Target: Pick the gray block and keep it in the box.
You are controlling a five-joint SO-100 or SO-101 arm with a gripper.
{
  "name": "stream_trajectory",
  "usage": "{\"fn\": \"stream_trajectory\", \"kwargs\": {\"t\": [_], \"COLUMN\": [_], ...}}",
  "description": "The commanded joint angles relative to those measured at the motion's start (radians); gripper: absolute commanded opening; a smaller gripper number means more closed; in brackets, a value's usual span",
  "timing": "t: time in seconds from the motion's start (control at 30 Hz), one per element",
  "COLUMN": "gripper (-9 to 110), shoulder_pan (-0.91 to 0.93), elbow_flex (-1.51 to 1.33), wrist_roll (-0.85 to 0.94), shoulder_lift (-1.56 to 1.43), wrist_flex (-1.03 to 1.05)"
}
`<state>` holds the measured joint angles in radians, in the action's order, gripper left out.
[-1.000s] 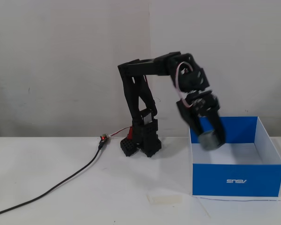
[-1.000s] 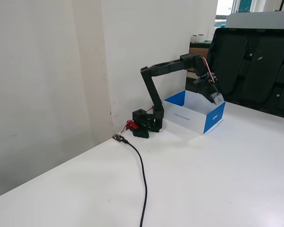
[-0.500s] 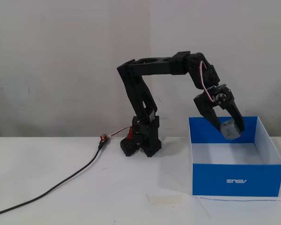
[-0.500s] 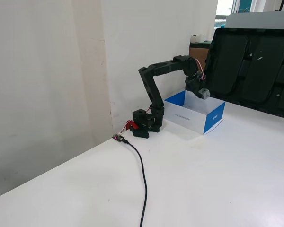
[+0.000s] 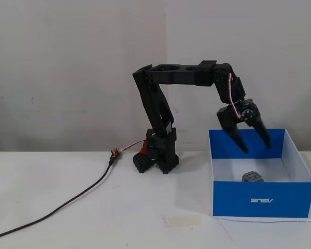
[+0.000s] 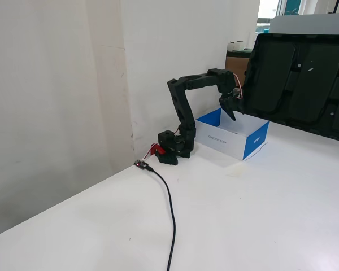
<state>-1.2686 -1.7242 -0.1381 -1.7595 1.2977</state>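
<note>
1. You see the gray block [image 5: 252,177] lying on the white floor inside the box [image 5: 259,199], close behind the front blue wall in a fixed view. Only its top part shows above that wall, so you cannot tell which way it points, and it shows no clear long axis.
2. The box stands on the table [image 5: 67,228] to the right of the arm's base [image 5: 158,155] in that view, with its logo wall facing the camera. In the other fixed view the box [image 6: 254,141] is behind the arm, near the wall, and the block is hidden there.
3. The gripper [image 5: 254,148] hangs above the back part of the box with its tips pointing down. The jaws stand clearly apart and they hold nothing; the block is well below them and nearer the front wall.
4. Around the arm you find a black cable [image 5: 67,199] that runs from a small connector near the base across the table to the left edge of the view. A piece of pale tape [image 5: 182,220] lies on the table just in front of the left front corner of the box.
5. A big dark panel [image 6: 296,79] stands behind the box in the other fixed view.
6. The table in front and to the left of the box is free, and the box is open from above.
</note>
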Motion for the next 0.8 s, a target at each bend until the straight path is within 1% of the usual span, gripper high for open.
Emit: {"fn": "stream_trajectory", "kwargs": {"t": [0.0,0.07,0.27,0.43,0.57,0.77], "gripper": [3,0,0,0,0,0], "shoulder_pan": [0.110,0.184,0.456,0.712,0.881,1.031], "elbow_flex": [0.086,0.103,0.103,0.095,0.023,-0.268], "wrist_roll": [0.021,0.052,0.187,0.216,0.216,0.219], "shoulder_lift": [-0.083,-0.103,-0.192,-0.215,-0.236,-0.359], "wrist_flex": [0.060,0.097,0.140,0.133,0.071,-0.110]}}
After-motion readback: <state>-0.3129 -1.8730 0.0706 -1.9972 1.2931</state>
